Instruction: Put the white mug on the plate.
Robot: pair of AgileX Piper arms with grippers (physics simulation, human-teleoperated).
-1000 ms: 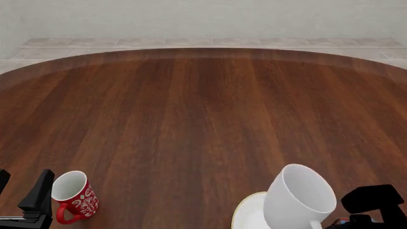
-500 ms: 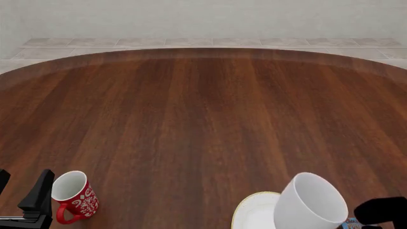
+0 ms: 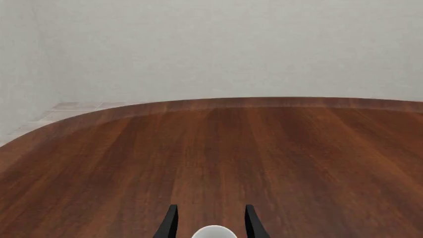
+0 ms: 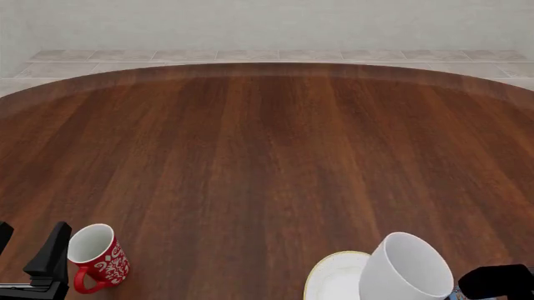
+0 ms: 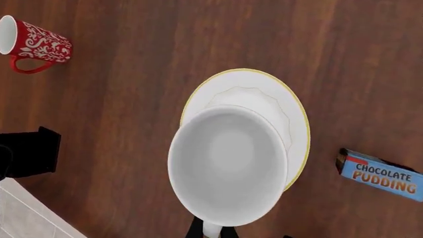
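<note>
Two mugs show. My right gripper (image 5: 211,232) pinches the white mug (image 4: 406,266) by its handle, above the plate (image 4: 334,278), mouth facing up. My left gripper (image 3: 210,224) rests unclenched beside the red mug (image 4: 99,256).

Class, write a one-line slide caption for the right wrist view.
Right gripper holds the white mug by its handle above the gold-rimmed plate; red mug and pudding box lie apart.

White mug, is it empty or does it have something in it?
Empty. The right wrist view looks straight into the white mug above the plate and shows only its bare white inside.
</note>
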